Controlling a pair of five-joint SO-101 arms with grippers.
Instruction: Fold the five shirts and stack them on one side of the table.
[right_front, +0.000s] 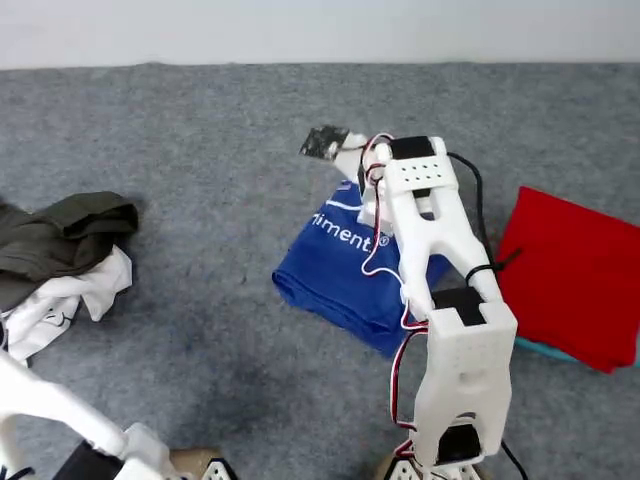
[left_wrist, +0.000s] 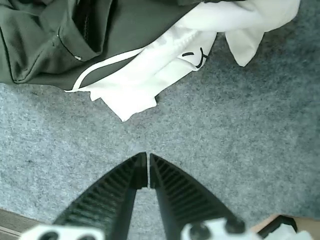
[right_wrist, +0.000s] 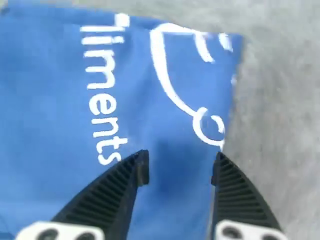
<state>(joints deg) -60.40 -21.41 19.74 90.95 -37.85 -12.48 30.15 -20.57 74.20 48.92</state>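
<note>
A folded blue shirt (right_front: 345, 265) with white lettering lies mid-table. My right gripper (right_wrist: 179, 167) hovers open right over the blue shirt (right_wrist: 100, 100), its fingers apart above the cloth near one edge; in the high view the right arm (right_front: 430, 230) stretches over that shirt. A folded red shirt (right_front: 575, 275) lies at the right on top of a teal one (right_front: 545, 349). At the left edge an olive-green shirt (right_front: 60, 235) and a white shirt (right_front: 65, 300) lie crumpled together. My left gripper (left_wrist: 149, 167) is shut, well above bare carpet just short of the white shirt (left_wrist: 150, 70) and the olive shirt (left_wrist: 55, 45).
Grey carpet (right_front: 200, 150) covers the table, with bare room between the crumpled pile and the blue shirt. The left arm's white links (right_front: 70, 415) sit at the front left corner. A pale wall edge (right_front: 320, 30) bounds the far side.
</note>
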